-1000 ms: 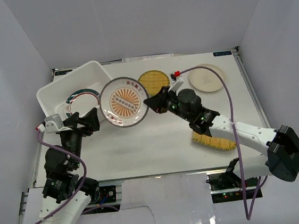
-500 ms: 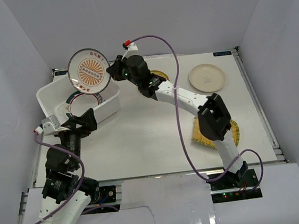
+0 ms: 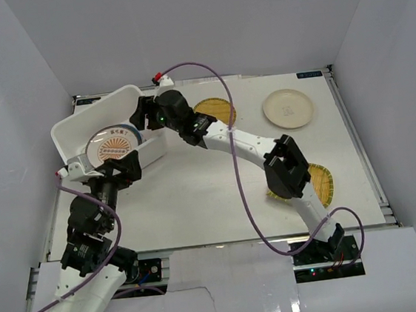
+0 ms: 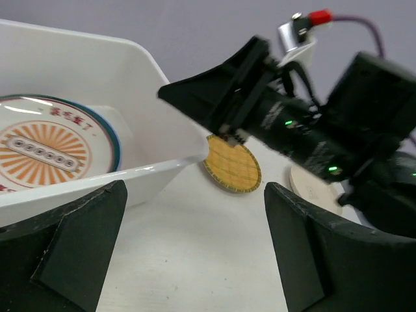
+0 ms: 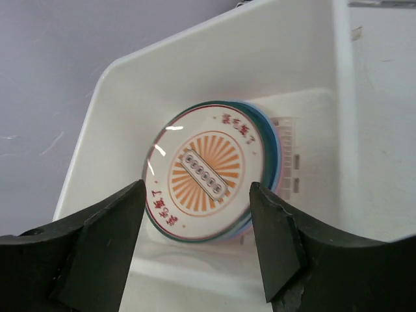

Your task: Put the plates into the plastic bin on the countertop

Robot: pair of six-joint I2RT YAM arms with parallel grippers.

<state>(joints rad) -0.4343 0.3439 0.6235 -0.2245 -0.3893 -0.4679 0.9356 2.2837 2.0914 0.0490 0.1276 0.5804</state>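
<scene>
The orange-sunburst plate (image 3: 114,146) (image 5: 207,170) lies face up in the white plastic bin (image 3: 90,109) (image 5: 260,52), on top of a stack showing blue and pink edges. My right gripper (image 3: 137,117) (image 5: 196,190) hovers above it, open, with nothing between its fingers. My left gripper (image 3: 107,169) (image 4: 195,260) stands open and empty over the countertop (image 3: 212,193), just in front of the bin's near wall (image 4: 97,179). A yellow woven plate (image 3: 215,109) (image 4: 233,166) and a cream plate (image 3: 288,108) (image 4: 311,188) lie on the countertop.
A second yellow woven plate (image 3: 318,182) lies at the right front, partly under the right arm's elbow. The right arm stretches diagonally across the table from its base to the bin. White walls close in the sides and back.
The right gripper carried the sunburst plate from mid-table up over the bin and opened. The plate now rests in the bin. The left arm barely moved.
</scene>
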